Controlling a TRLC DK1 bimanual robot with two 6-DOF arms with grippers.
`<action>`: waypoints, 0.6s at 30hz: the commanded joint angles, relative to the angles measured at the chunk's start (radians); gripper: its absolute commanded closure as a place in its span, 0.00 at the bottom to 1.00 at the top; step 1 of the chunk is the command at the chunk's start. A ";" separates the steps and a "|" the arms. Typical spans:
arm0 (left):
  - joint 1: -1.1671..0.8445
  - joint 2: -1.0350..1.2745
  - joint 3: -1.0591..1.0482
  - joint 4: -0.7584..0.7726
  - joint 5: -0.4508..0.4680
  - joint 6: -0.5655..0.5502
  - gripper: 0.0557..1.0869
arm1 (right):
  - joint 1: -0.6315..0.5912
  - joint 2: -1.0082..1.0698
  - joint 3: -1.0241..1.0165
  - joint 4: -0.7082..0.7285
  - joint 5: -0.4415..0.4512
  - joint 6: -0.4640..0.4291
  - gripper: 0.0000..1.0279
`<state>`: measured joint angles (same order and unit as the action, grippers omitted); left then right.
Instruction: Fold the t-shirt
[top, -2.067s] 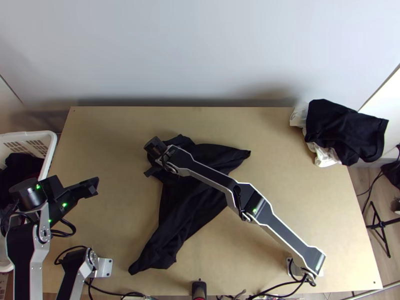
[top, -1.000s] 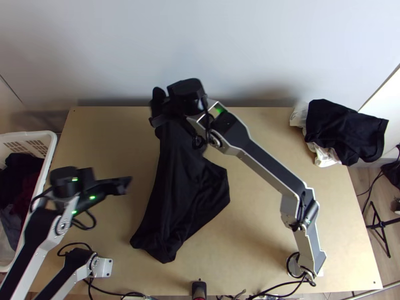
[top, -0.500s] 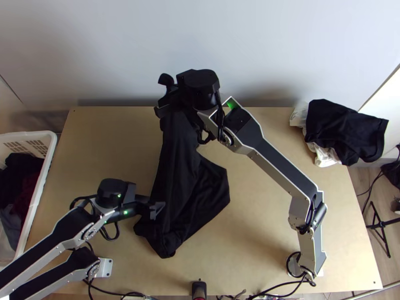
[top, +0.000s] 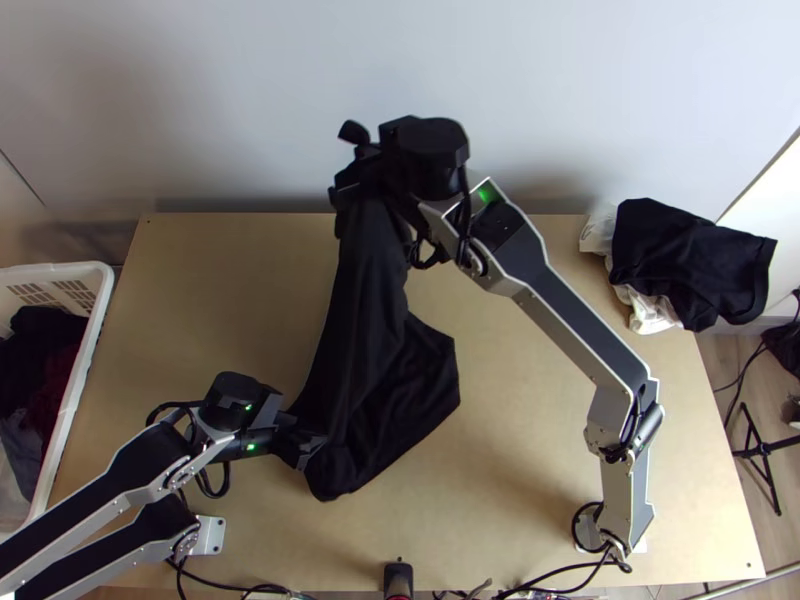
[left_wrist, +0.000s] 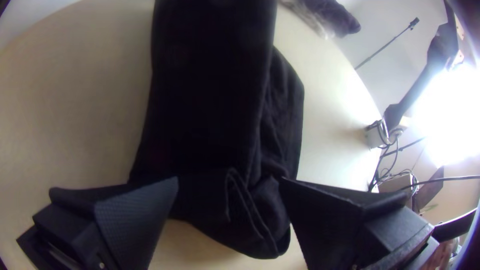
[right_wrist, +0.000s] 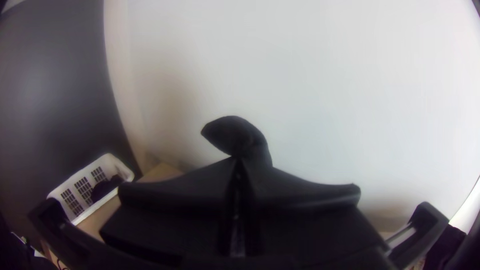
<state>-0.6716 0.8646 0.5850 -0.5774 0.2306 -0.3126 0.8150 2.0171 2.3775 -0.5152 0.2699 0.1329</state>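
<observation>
Well, over the surface (top: 560, 400) the black t-shirt (top: 365, 340) hung from the right fingers (right_wrist: 185, 192), pinched tight on its raised end, its lower end bunched. The left fingers (left_wrist: 135, 215) had just swung in, wide apart at that bunched end, seemingly readying a 2nd hold for straightening.

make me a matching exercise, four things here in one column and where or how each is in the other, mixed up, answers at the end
1. white basket
2. right gripper
3. left gripper
4. clothes pile

A. open, at the end of the black t-shirt nearer the arms' bases
B. black and white, at the table's far right corner
C. shut on the t-shirt's raised end
D. beside the table's left edge, with dark clothes inside

Pairs: 1-D, 2-C, 3-A, 4-B
</observation>
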 joint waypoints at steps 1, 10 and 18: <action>0.033 -0.018 -0.028 -0.068 -0.008 0.067 0.05 | -0.027 -0.003 -0.001 0.003 -0.001 0.001 0.97; 0.023 0.067 -0.073 0.014 -0.099 0.035 0.05 | -0.013 -0.012 0.000 0.004 -0.001 0.007 0.97; 0.029 0.086 -0.070 0.103 -0.160 -0.008 0.05 | -0.011 -0.024 -0.003 -0.008 -0.001 0.010 0.97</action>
<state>-0.6464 0.9272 0.5240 -0.5331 0.1177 -0.2890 0.8028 2.0026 2.3772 -0.5133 0.2691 0.1413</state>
